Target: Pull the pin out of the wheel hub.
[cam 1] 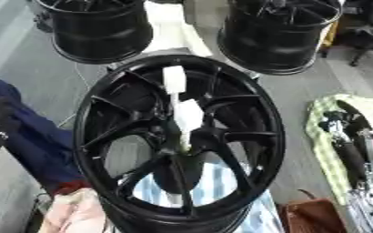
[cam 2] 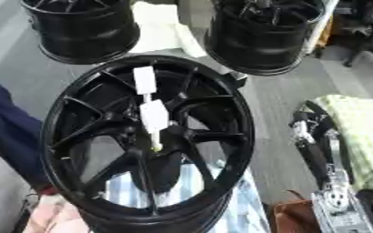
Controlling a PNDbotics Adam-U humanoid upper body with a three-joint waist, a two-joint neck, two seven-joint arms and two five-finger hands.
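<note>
Pin point(cam 1: 182, 113), white, sits in the middle of the black wheel point(cam 1: 94, 136), while the right robot hand point(cam 2: 321, 150) waits aside, whether released or clenched I cannot tell, so reaching comes next.

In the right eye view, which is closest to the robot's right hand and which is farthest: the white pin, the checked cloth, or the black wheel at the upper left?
Measured from the right hand:
1. Checked cloth, right beside the hand at the right edge.
2. White pin, mid-picture, in the big wheel hub.
3. Upper-left wheel, far corner.
</note>
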